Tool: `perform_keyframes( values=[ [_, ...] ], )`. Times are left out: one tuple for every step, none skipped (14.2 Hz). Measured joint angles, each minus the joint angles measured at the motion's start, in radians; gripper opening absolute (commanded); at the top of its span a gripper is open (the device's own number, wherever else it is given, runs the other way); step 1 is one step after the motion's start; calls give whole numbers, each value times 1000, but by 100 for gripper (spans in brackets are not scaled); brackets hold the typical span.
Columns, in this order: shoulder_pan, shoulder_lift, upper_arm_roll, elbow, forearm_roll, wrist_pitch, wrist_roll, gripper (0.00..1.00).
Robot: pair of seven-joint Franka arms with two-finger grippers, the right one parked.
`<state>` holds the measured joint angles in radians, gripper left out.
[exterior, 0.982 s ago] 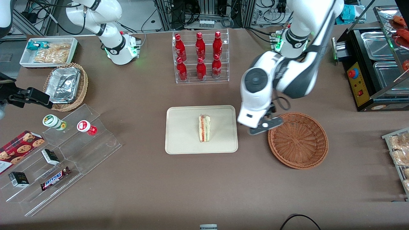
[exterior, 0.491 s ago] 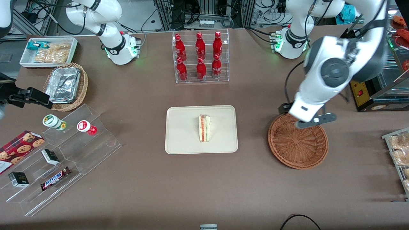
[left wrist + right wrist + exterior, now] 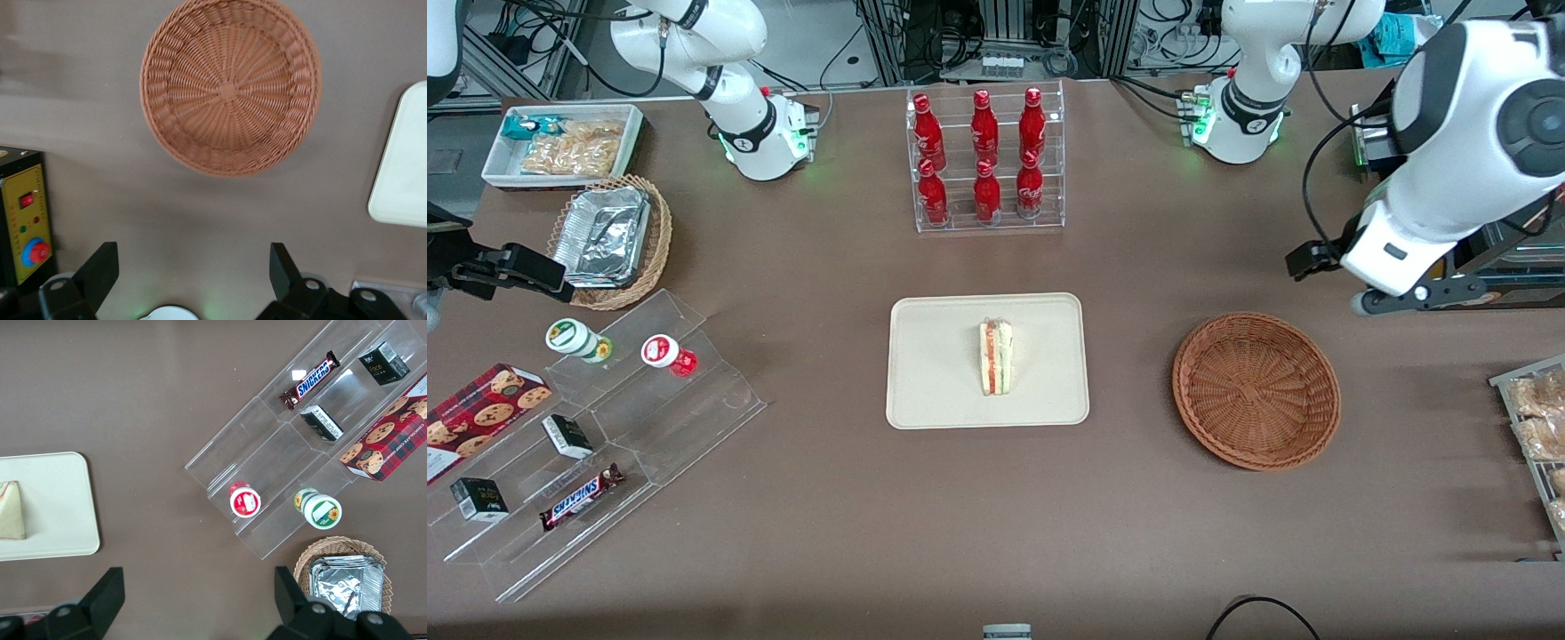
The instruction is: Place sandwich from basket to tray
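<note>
The brown table (image 3: 827, 533) carries the tray (image 3: 938, 373), the basket (image 3: 1256, 389) and a bottle rack (image 3: 985, 160); the gripper (image 3: 193, 280) hangs open above it.

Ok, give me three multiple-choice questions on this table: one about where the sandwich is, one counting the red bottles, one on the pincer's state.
1. Where is the sandwich?
A. in the basket
B. on the tray
C. on the bare table

2. How many red bottles stand in the clear rack?
A. four
B. six
C. eight

3. What state is the pincer in?
A. open, holding nothing
B. shut on the sandwich
C. shut on the basket rim

Answers: 1 B, it lies on the tray while the basket holds nothing. 2 B, two rows of three. 3 A, the wrist view shows its fingers spread apart above the table, nothing between them.
</note>
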<state>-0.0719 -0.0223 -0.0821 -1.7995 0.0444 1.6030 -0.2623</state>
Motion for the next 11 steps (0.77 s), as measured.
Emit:
perform_keyframes(
  values=[
    [18,-10,0,4,-1,-12,25,100],
    [37,-18,0,14,-1,-20,40,100],
    [57,-24,0,32,-2,-31,47,100],
    [75,-27,1,51,-2,-37,51,100],
    [89,-28,4,72,-7,-39,52,100],
    [95,-28,18,92,-24,-42,52,100],
    [97,-28,40,108,-52,-47,52,100],
    [98,-27,62,115,-78,-51,54,100],
    [100,-27,75,116,-92,-52,57,100],
    [100,-26,79,116,-94,-53,60,100],
    [99,-23,77,115,-95,-55,60,100]
  ],
)
